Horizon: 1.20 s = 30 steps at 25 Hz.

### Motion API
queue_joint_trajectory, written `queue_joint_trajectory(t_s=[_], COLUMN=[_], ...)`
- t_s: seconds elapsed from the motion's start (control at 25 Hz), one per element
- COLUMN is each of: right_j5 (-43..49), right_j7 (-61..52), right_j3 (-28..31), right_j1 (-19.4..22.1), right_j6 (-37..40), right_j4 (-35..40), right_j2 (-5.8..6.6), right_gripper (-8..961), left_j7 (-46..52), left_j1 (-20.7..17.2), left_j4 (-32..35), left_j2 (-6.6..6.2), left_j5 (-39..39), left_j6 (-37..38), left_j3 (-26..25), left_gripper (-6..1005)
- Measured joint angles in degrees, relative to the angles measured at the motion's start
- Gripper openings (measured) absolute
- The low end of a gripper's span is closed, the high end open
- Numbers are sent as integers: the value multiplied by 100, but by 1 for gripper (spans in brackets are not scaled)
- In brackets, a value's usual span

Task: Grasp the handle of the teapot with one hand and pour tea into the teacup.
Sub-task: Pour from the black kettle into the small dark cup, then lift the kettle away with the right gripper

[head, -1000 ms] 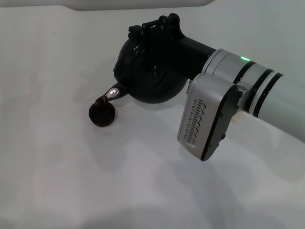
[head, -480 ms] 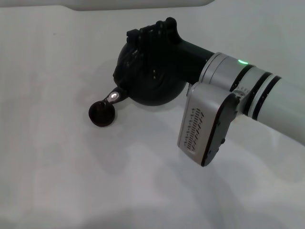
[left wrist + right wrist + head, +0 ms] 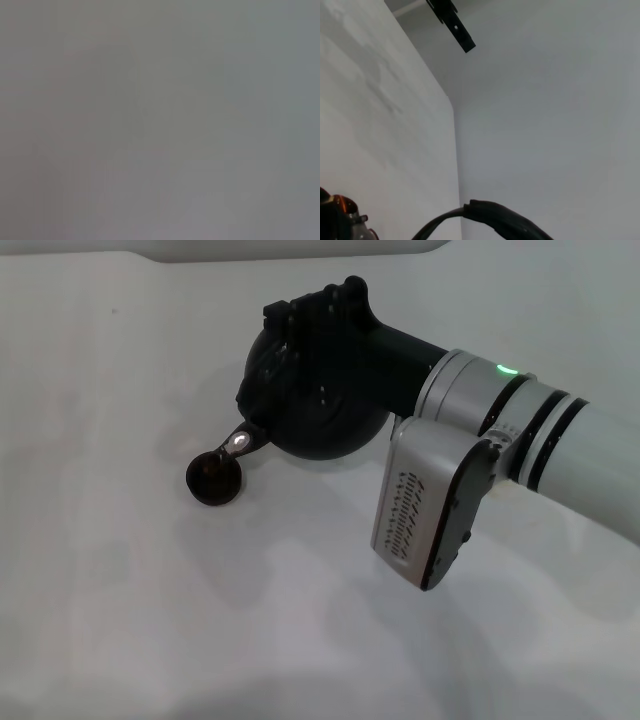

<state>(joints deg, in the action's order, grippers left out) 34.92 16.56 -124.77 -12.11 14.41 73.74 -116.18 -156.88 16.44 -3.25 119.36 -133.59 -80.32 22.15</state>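
Teapot (image 3: 315, 405) tilted, spout over teacup (image 3: 213, 478) at its 8 o'clock; right gripper (image 3: 320, 310) on handle (image 3: 500, 220), finger state indeterminable; table (image 3: 150, 620) open below

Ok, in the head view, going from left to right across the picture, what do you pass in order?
teacup → teapot, its spout over the cup, with the right gripper at its top → grey wrist camera box → right arm's silver and white forearm.
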Motion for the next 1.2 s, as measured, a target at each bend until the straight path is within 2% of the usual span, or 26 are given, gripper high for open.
queue_joint_trajectory(t_s=[1.2], right_j5=[-3], right_j7=[278], right_j3=[17], right_j1=[-5], right_j6=[1], right_j4=[0], right_j2=[-1], right_gripper=[37], left_j7=[0], left_j1=[10], left_j4=[-44], left_j2=[0], left_j5=[0], left_j6=[-1], left_j3=[0], left_gripper=[892])
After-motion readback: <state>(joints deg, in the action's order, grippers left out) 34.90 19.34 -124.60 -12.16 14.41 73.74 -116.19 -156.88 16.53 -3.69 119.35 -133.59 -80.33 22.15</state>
